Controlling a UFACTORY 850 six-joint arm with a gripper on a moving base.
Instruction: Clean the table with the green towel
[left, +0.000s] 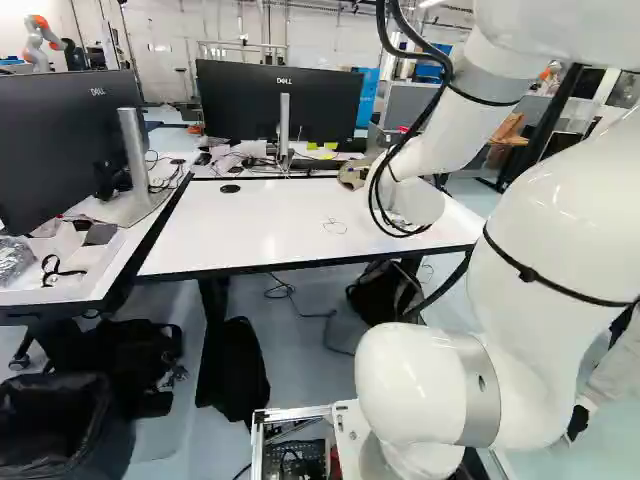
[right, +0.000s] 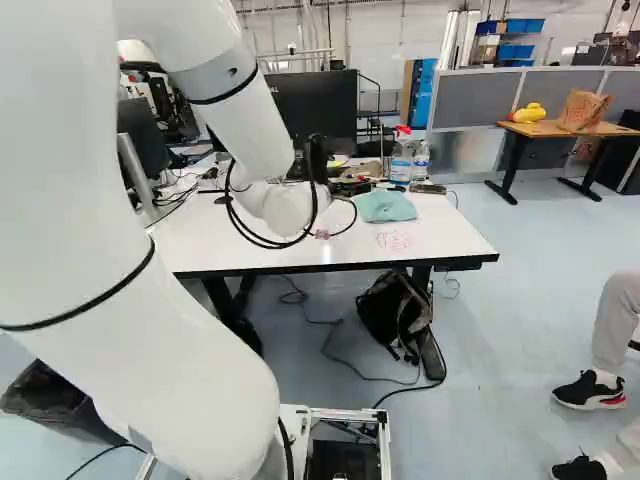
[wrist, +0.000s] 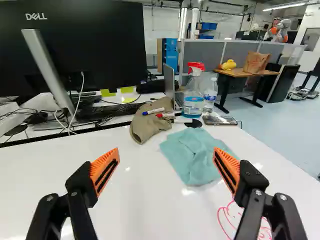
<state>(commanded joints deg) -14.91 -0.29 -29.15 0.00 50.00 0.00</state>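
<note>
In the right base view, a dark part of the gripper (right: 316, 160) shows beyond the white wrist, over the table (right: 350, 252). Seen in the wrist view, the gripper (wrist: 166, 162) is open, its orange pads wide apart with nothing gripped. The green towel (wrist: 195, 155), pale teal and crumpled, lies flat on the white table (wrist: 135, 190), ahead of the fingers and nearer the right-hand one. Red scribbles (wrist: 245, 220) mark the tabletop beneath that finger; they also show beside the towel (right: 386, 206) in the right base view. A thin dark scribble (left: 335, 227) shows in the left base view.
Behind the towel stand a spray bottle (wrist: 193, 95) and a clear bottle (wrist: 210, 95). Markers (wrist: 153, 111) lie on and near a brown cloth (wrist: 145, 125). Monitors (left: 280, 100) stand behind and left. Under the table is a backpack (right: 395, 315). Another robot (left: 42, 42) stands far off.
</note>
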